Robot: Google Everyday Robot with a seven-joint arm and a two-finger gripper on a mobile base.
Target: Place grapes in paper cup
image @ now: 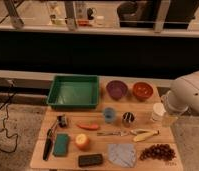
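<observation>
The arm (191, 94) and its jaws crowd the bench's (143, 113) 3 o'clock edge, just beside the paper cup (158, 112). At that cup's 9 o'clock stands a dark cup (128, 118), with bare bench between them. At its 11 o'clock sits an orange bowl (142, 90). From the grapes (157, 151) toward 12 o'clock, the banana (145, 135) and the paper cup lie across the way.

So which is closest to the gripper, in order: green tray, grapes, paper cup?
The gripper is at the table's right edge.
1. Paper cup, right beside it.
2. Grapes, front right corner.
3. Green tray, back left.
</observation>
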